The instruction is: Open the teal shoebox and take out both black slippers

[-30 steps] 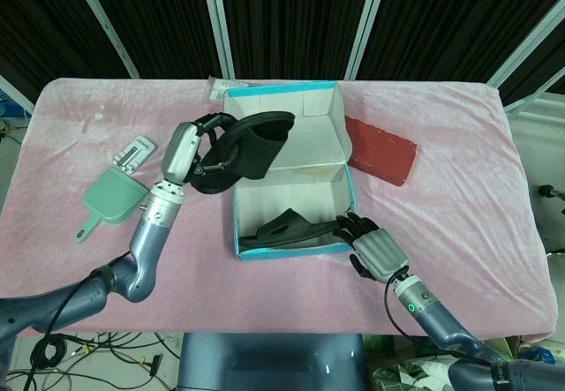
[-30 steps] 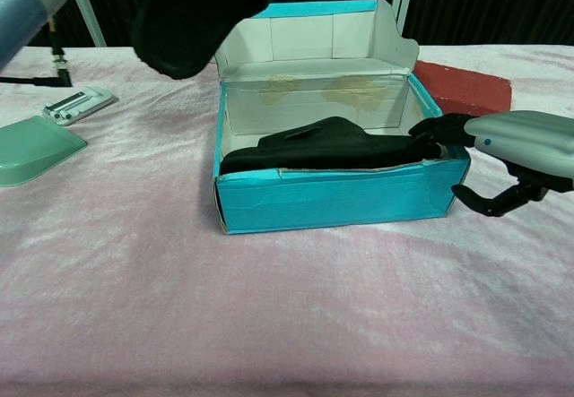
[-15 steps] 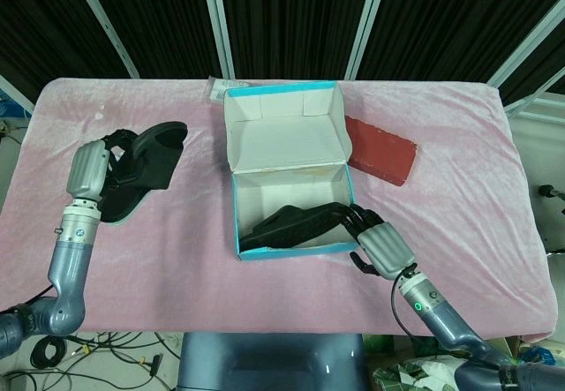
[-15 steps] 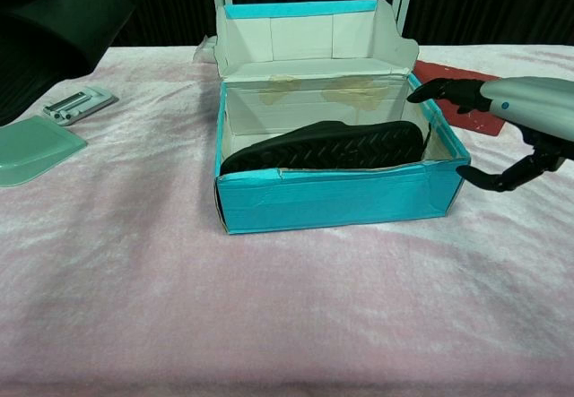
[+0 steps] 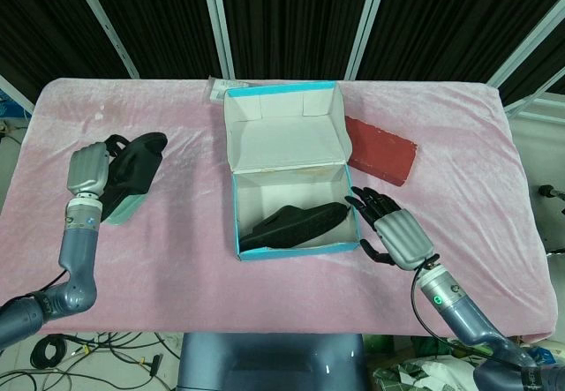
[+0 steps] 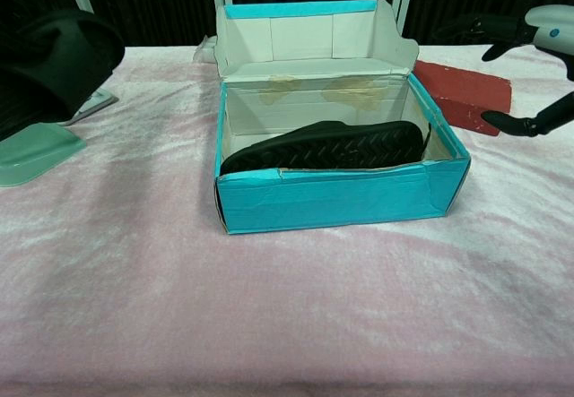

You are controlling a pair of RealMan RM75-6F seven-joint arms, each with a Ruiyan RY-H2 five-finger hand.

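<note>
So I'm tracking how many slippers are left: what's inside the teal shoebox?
One black slipper lies inside the open teal shoebox, sole facing up and leaning on the front wall. The box floor beneath the slipper is covered, so anything under it cannot be seen.

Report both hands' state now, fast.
Left hand: holding a black slipper.
Right hand: open, holding nothing, beside the teal shoebox.

Black slippers: two, one (image 5: 132,166) at far left, one (image 5: 296,225) in box. Teal shoebox (image 5: 291,251): one. Red block (image 5: 381,149): one. Green dustpan (image 6: 31,157): one.
</note>
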